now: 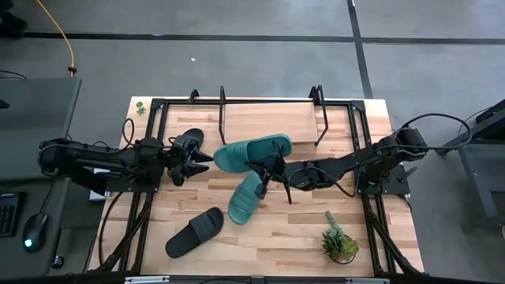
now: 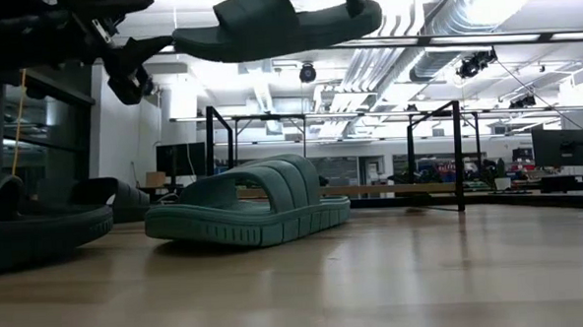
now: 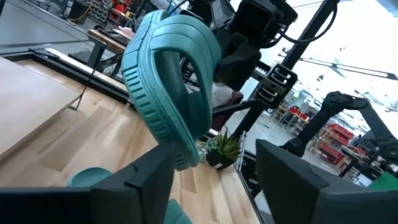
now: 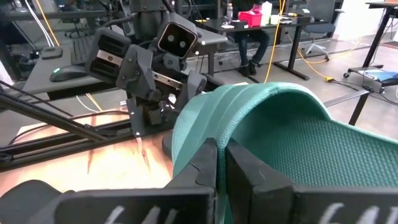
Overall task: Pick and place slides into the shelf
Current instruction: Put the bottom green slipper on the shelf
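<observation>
From my remote station, the right gripper [image 1: 268, 167], at the centre of the high view, is clamped shut on the wide strap of a teal-green open-toe slide sandal [image 1: 252, 153] and holds it off the table; in the low view that sandal [image 2: 276, 24] hangs along the top edge of the frame. The left gripper [image 1: 203, 163], just left of centre in the high view, has its fingers parted with nothing between them, its tips close to the raised sandal's toe end. A second teal-green slide sandal [image 1: 245, 197] lies flat on the light wooden tabletop [image 1: 292, 237] just below the raised one. One black slide sandal [image 1: 195, 232] rests at lower left of the tabletop; another black slide sandal [image 1: 189, 140] sits beside the left gripper, partly hidden by the arm. The shelf, a pale wooden board in a black tube frame [image 1: 268, 118], runs along the upper middle of the high view, with no sandal on it. A small green potted plant [image 1: 340, 244] stands at lower right.
</observation>
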